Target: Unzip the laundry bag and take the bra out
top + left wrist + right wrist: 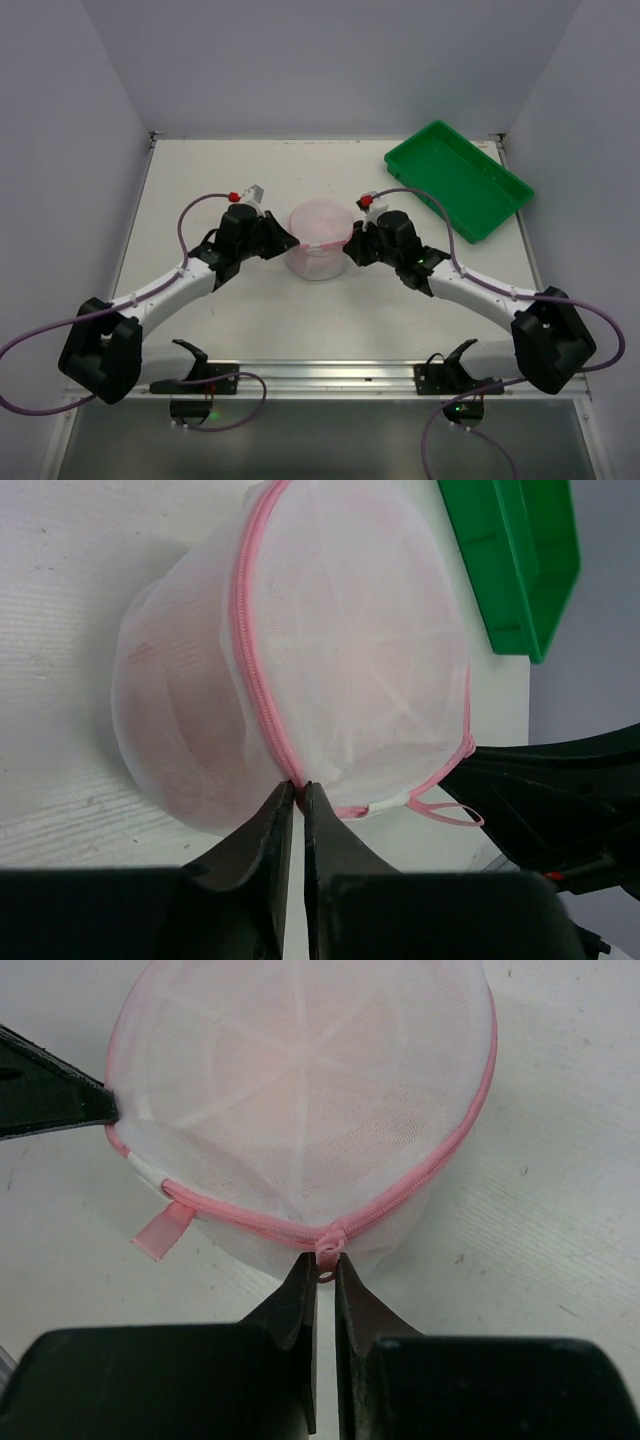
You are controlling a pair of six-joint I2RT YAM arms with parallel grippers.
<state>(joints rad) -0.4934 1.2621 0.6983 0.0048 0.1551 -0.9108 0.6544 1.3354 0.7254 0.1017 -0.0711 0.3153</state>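
At the middle of the table (200,180), the laundry bag (320,240) is sitting upright between both arms, its zip running shut round the lid. The left gripper (298,792) is pinching the pink trim (245,650) on its side of the rim, fingers together on the fabric. The right gripper (325,1268) is clamping the zip pull (327,1252) on the opposite side.

To do this step well, the left side should be acting as an anchor and holding the rim taut. The right should be drawing the pull along the curve of the trim rather than straight outward. A straight tug is likely just dragging the light bag or snagging the mesh.

Room is looking generous. Bare table is lying all around the bag, and the green tray (458,180) is sitting well apart at the far right corner, near the table's edge.
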